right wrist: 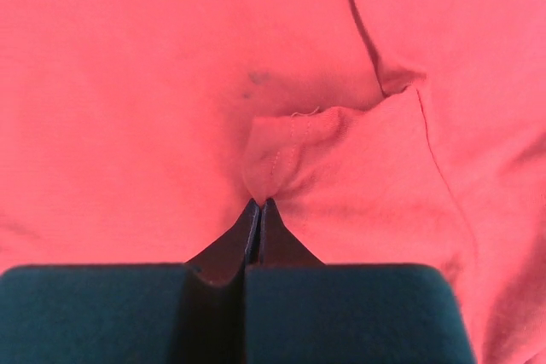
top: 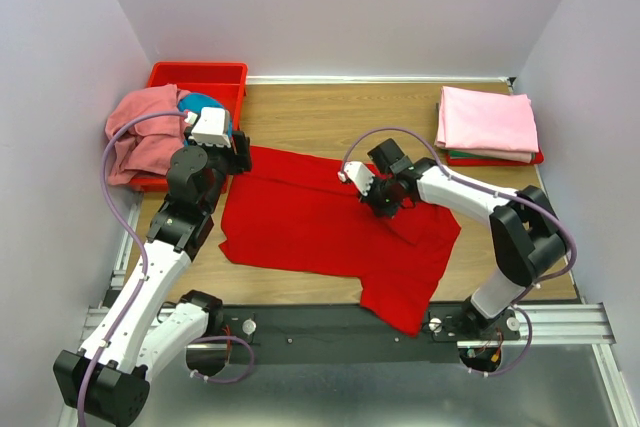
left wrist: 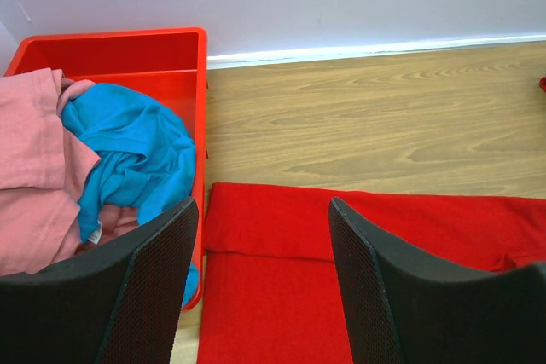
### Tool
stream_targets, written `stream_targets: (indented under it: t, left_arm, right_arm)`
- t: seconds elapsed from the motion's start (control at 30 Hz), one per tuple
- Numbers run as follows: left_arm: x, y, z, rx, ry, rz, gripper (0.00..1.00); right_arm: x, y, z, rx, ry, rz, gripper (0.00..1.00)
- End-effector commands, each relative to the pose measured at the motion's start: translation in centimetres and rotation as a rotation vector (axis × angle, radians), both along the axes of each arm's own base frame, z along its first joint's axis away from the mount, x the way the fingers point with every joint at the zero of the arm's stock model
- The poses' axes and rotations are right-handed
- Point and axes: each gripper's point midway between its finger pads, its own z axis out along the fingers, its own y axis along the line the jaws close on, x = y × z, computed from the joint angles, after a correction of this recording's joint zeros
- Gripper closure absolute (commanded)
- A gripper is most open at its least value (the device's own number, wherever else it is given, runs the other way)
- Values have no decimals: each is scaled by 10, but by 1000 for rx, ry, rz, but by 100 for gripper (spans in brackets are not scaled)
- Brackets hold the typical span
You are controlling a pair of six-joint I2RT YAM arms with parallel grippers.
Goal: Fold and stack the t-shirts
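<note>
Centrally, the bright red cloth t-shirt (top: 310,222) lies spread on the wooden table (top: 330,117). The right gripper (right wrist: 258,206) is closed tight, pinching a small puckered fold of it. The left gripper (left wrist: 260,210) hangs wide open and empty over the shirt's edge, beside the rigid red plastic bin (left wrist: 128,53).

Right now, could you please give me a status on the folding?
Right pincer shut on red t-shirt. Left pincer open, empty, over its edge. Nothing blocking.
</note>
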Motion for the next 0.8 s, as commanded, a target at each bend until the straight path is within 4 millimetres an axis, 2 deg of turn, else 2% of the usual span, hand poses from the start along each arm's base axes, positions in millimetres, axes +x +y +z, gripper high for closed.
stream_targets:
  t: [0.0, 0.4, 0.53, 0.63, 0.7, 0.77]
  left_arm:
    - [1, 0, 3, -1, -20, 5, 29]
    - [1, 0, 3, -1, -20, 2, 30]
    - [1, 0, 3, 0, -20, 2, 29]
    - [1, 0, 3, 2, -20, 2, 29]
    - [0, 0, 4, 1, -23, 3, 29]
    - [0, 0, 4, 1, -23, 3, 29]
  right_arm:
    - [-14, 20, 18, 79, 46, 56, 100]
    - [-21, 37, 15, 100, 117, 94, 99]
    - [-18, 37, 12, 85, 114, 81, 87]
    - [-15, 40, 11, 89, 120, 73, 81]
    - [-12, 43, 15, 93, 116, 67, 68]
    - [-8, 41, 20, 83, 94, 62, 62]
